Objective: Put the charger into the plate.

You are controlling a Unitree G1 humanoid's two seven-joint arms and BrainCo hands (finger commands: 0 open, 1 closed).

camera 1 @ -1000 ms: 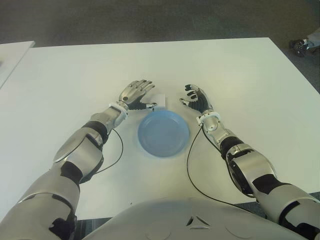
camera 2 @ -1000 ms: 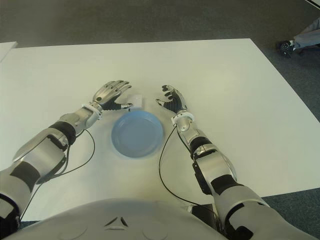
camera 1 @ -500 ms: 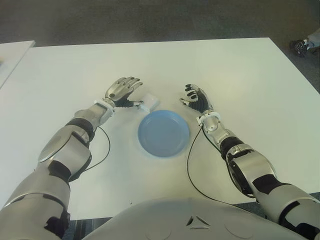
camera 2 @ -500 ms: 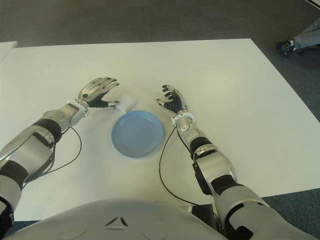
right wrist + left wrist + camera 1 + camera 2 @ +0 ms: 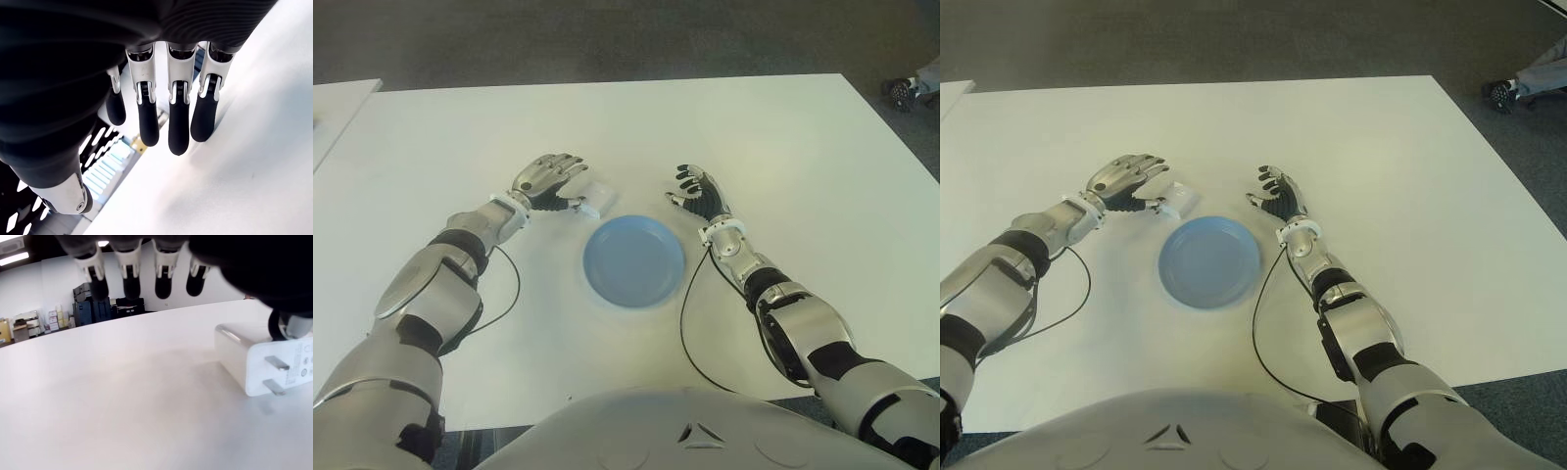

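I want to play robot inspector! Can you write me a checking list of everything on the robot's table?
Surface: white table, bare apart from the items below.
Job's things: white charger lies on the table beside the blue plate, just past its far-left rim, prongs showing in the left wrist view. The plate has nothing in it.
Clutter: nothing seen.
Hands: left hand is next to the charger, fingers spread, thumb tip at the charger's edge, not gripping. Right hand shows by the plate's far-right side, fingers relaxed, holding nothing.
Cables: thin black cables loop along both forearms over the table.
Surroundings: dark carpet floor; another white table's edge on the left.
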